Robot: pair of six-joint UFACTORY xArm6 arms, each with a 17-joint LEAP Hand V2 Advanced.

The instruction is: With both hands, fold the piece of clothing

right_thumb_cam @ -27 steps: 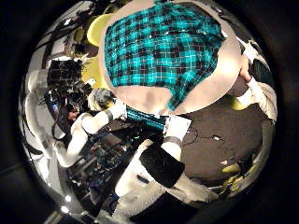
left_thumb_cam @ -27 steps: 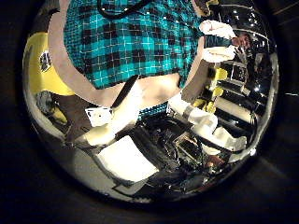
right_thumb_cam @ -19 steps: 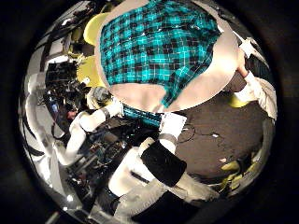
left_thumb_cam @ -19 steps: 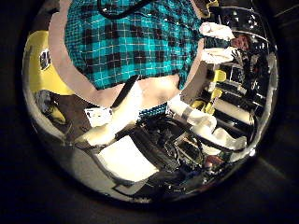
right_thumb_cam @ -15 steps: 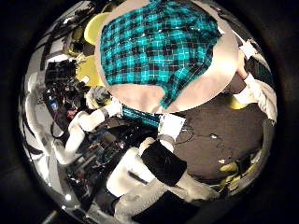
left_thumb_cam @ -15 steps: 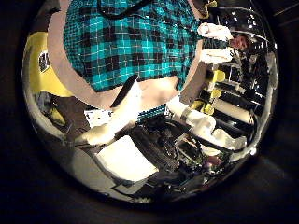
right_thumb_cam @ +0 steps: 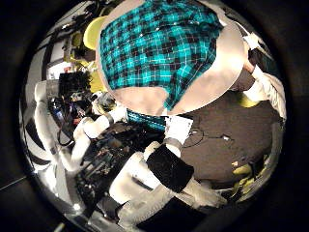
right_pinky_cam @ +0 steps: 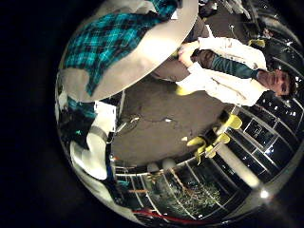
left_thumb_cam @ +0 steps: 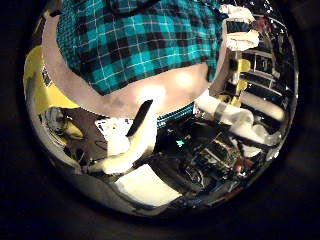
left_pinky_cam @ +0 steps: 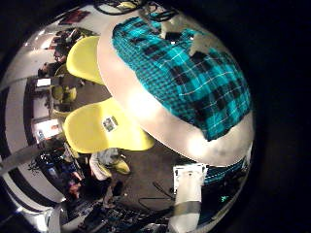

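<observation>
A checked shirt [right_thumb_cam: 169, 48] lies spread flat on a round table [right_thumb_cam: 145, 97]. It also shows in the left thumb side palm view [left_thumb_cam: 140, 40], the left little finger side palm view [left_pinky_cam: 194, 73] and the right little finger side palm view [right_pinky_cam: 109, 43]. Both palms are well above the table, away from the shirt. A straight finger of my left hand [left_thumb_cam: 135, 130] reaches in over the table's rim [left_thumb_cam: 170, 90]. A straight finger of my right hand [right_thumb_cam: 177, 135] reaches in beside the rim. Neither touches the shirt.
Two yellow chairs [left_pinky_cam: 97, 126] [left_pinky_cam: 83, 58] stand beside the table on a dark floor [right_pinky_cam: 161, 114]. Another white arm [right_thumb_cam: 92, 126] shows beside the table in the right thumb side palm view. Shelves and clutter line the room's edge [left_thumb_cam: 250, 70].
The left thumb side picture has shifted, with the shirt and table now wider in it, so that palm has moved. The right thumb side picture has shifted slightly. The shirt lies as before.
</observation>
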